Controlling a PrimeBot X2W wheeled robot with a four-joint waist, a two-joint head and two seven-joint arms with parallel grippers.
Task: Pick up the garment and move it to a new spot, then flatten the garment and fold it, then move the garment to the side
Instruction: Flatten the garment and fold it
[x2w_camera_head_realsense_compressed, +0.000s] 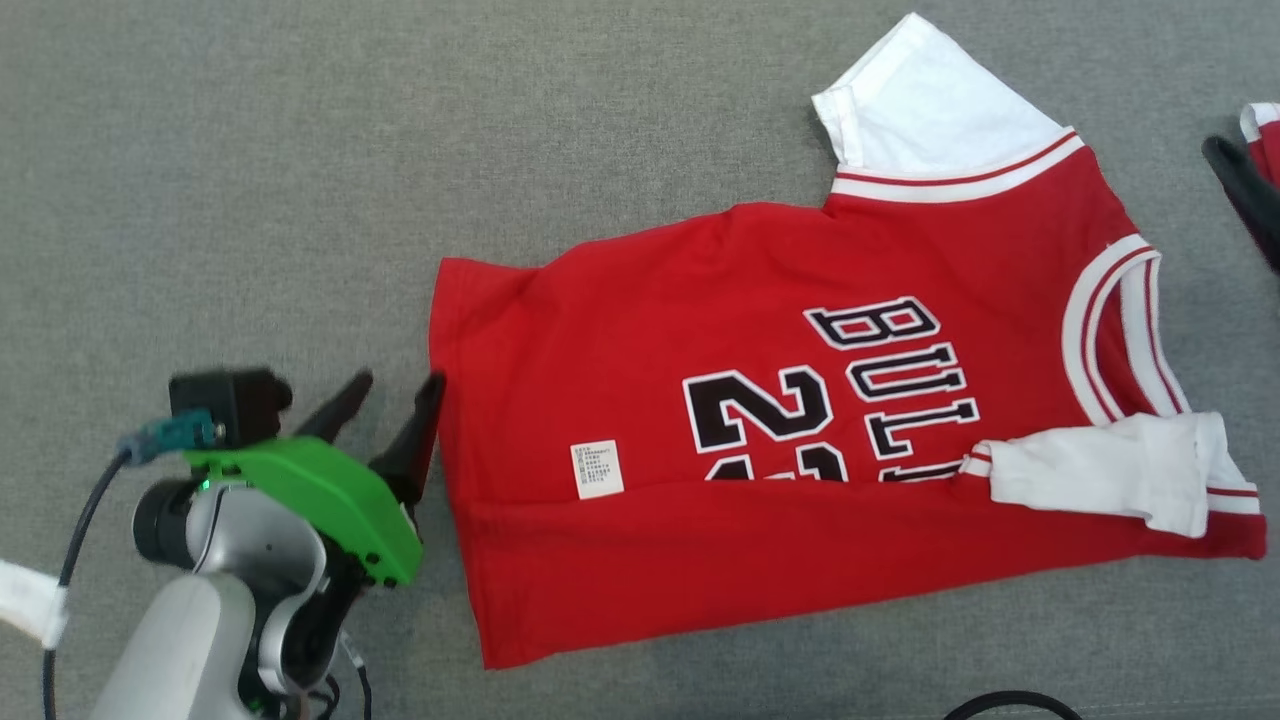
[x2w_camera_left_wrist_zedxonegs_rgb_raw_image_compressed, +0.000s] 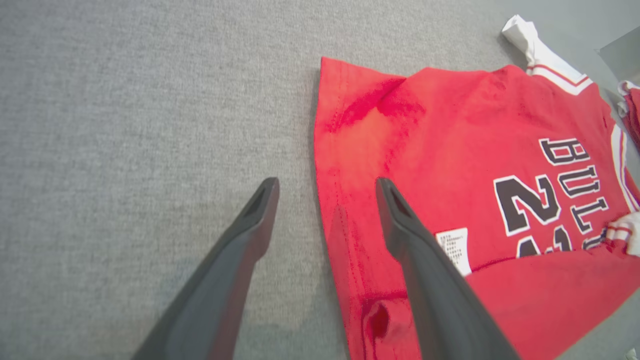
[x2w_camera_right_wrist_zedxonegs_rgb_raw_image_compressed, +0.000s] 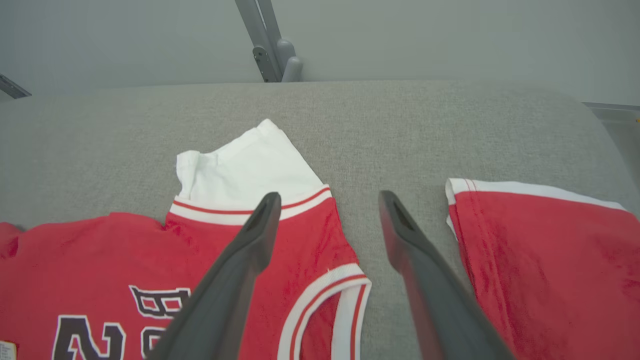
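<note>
red Bulls jersey (x2w_camera_head_realsense_compressed: 760, 430) half-folded on grey fabric surface (x2w_camera_head_realsense_compressed: 300, 200), left gripper (x2w_camera_head_realsense_compressed: 398, 382) spread wide at its left hem, right gripper (x2w_camera_right_wrist_zedxonegs_rgb_raw_image_compressed: 327, 197) spread wide too by the collar, nothing gripped

jersey number (x2w_camera_head_realsense_compressed: 757, 407) half under fold

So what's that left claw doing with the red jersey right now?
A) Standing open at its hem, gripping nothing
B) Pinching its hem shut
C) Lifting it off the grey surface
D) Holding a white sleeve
A: the left gripper has its two fingers spread wide apart at the hem of the red jersey, one over the cloth and one over the grey surface, where the jersey lies.
</note>
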